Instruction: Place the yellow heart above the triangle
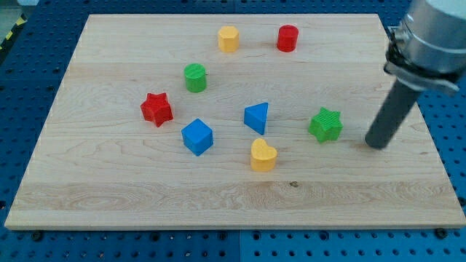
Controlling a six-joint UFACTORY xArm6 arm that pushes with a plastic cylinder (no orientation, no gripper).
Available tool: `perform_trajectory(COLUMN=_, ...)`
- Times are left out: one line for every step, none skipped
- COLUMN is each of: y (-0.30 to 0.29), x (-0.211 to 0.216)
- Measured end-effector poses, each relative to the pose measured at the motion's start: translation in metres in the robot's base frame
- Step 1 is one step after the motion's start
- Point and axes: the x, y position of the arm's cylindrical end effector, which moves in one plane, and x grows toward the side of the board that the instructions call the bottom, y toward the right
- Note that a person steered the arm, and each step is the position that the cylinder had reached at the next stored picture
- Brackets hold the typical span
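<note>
The yellow heart [263,155] lies on the wooden board [109,189] just below the blue triangle [257,117], slightly to its right. My tip [376,145] rests on the board at the view's right, well to the right of the heart and a little right of the green star [325,124]. It touches no block.
A blue cube [197,137] sits left of the heart. A red star [156,109] and a green cylinder [195,77] lie further left. A yellow hexagon [228,38] and a red cylinder [287,38] are near the view's top.
</note>
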Motion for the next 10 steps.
perform_trajectory(y=-0.02, x=0.043)
perform_trajectory(y=-0.078, x=0.078)
perform_trajectory(y=-0.137, x=0.085)
perform_trajectory(y=-0.142, x=0.081)
perform_trajectory(y=-0.137, x=0.07)
perform_trajectory(y=-0.151, x=0.054)
perform_trajectory(y=-0.166, x=0.055)
perform_trajectory(y=-0.173, x=0.047)
perform_trajectory(y=-0.173, x=0.046)
perform_trajectory(y=-0.173, x=0.045)
